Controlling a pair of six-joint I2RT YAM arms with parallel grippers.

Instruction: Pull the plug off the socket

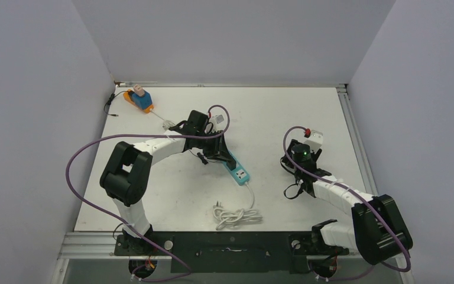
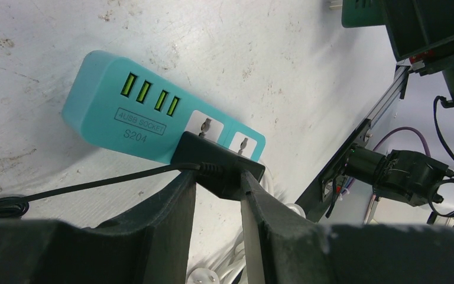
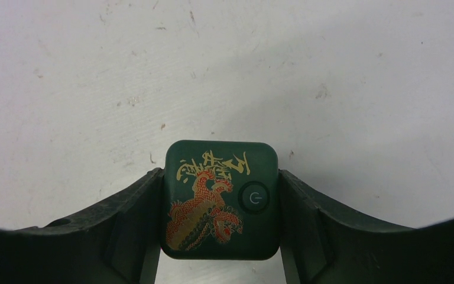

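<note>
The blue plug (image 1: 142, 99) with a pale top sits in the orange socket strip (image 1: 130, 99) at the far left corner, away from both grippers. My left gripper (image 1: 215, 154) is over the end of a teal power strip (image 1: 238, 172). In the left wrist view it (image 2: 219, 178) is shut on a small black block (image 2: 210, 158) with a thin black wire, plugged into the teal strip (image 2: 109, 112). My right gripper (image 1: 300, 157) is at mid-right. In the right wrist view it (image 3: 221, 204) is shut on a dark green square device (image 3: 213, 171) with a dragon print.
The teal strip's white cable lies coiled (image 1: 235, 216) near the front edge. A white cord with a small plug (image 1: 168, 124) runs from the orange strip toward my left arm. A thin black wire (image 1: 111, 105) lies by the left wall.
</note>
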